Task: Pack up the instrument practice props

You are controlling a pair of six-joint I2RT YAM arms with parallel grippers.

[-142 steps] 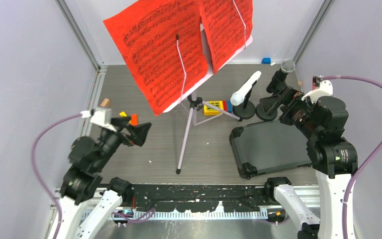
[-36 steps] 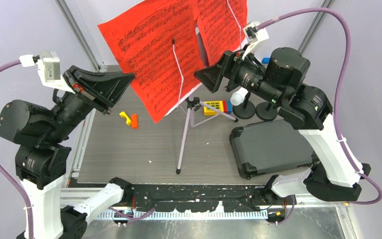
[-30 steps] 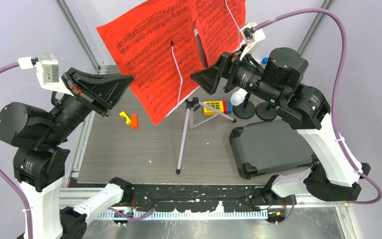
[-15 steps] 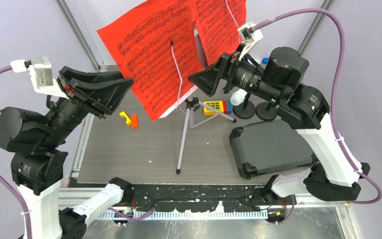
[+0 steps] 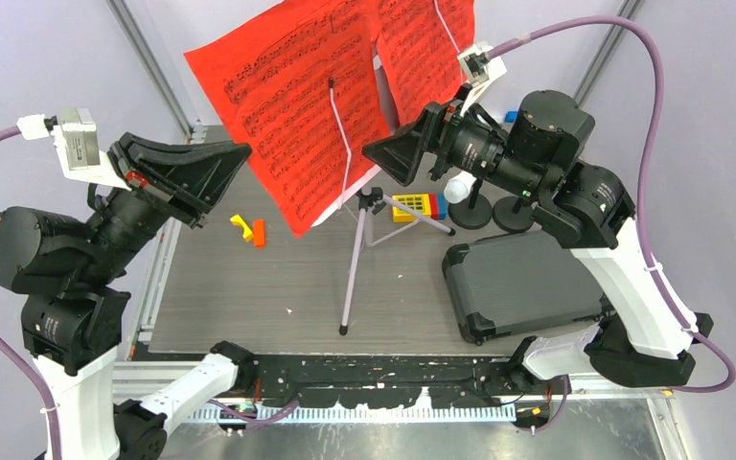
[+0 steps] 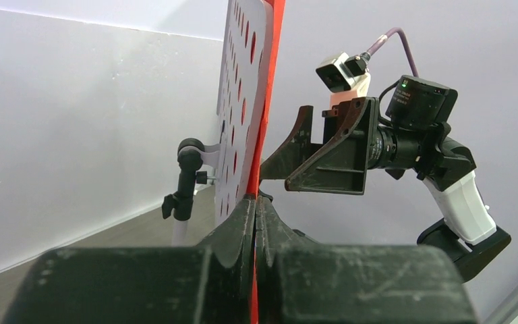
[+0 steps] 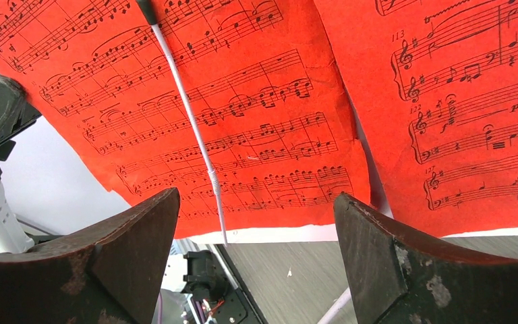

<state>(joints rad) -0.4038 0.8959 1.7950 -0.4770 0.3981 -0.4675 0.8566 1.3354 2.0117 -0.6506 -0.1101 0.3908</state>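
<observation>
Your left claw (image 5: 240,155) is at the outer edge of the left page (image 5: 287,105). In the left wrist view its fingers (image 6: 128,283) are pressed together and a thin red line runs between them, so I judge that it grips this page by the edge. The page shows there edge-on, rising straight up from the fingertips, with the desk (image 6: 243,101) just behind it. The sheet therefore lies in the same plane as the claw's closing gap, and it runs away from this claw toward the right claw (image 5: 380,158). A pull to free it should go back along this plane, toward your left side, not across it.

The pages are high on the desk, well above the table (image 5: 249,287). In the top view the long side of the left page slopes down toward the tripod (image 5: 355,268). A white wire (image 7: 189,115) lies over the printed face. It may resist the pull, and the paper could tear.

The right claw is wide open and holds nothing. It faces the printed side near the lower edge, about where the two pages meet. The left page is the nearer one to it.

Both arms are raised high, with the wrists turned inward to the desk from opposite sides.
</observation>
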